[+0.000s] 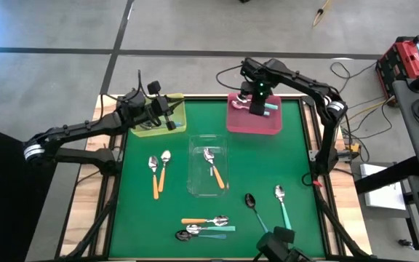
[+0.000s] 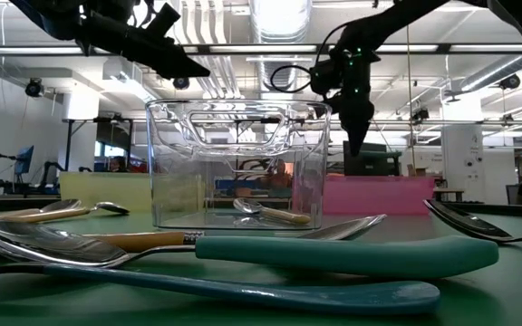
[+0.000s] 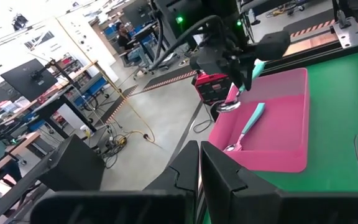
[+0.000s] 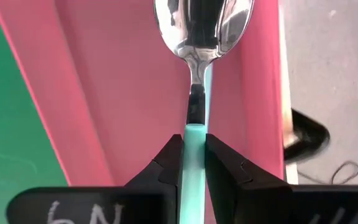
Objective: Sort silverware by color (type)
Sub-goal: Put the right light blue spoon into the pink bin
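Note:
My right gripper (image 4: pixel 193 155) hangs over the pink tray (image 1: pixel 253 120) at the table's far edge, shut on a teal-handled spoon (image 4: pixel 201 37). A second teal spoon (image 3: pixel 248 124) lies flat in that tray. My left gripper (image 3: pixel 199 167) is shut and empty above the yellow tray (image 1: pixel 155 116) at the far left. On the green mat lie two orange-handled spoons (image 1: pixel 157 173), a dark-bowled teal spoon (image 1: pixel 255 209), a silver teal spoon (image 1: pixel 282 204) and a near cluster of orange and teal spoons (image 1: pixel 206 225). One orange spoon (image 1: pixel 213 167) lies in the clear tray (image 1: pixel 195 182). My right gripper pinches the spoon's teal handle (image 4: pixel 194 134) between its two fingers, close to the end that meets the metal neck. The fingers point down from above and cross the spoon. The spoon lies roughly level between them, over the pink tray.
The clear tray (image 2: pixel 238 163) stands mid-table between the two arms. Red equipment (image 1: pixel 406 58) and cables lie beyond the table's right side. Bare green mat shows between the trays and the near spoon cluster.

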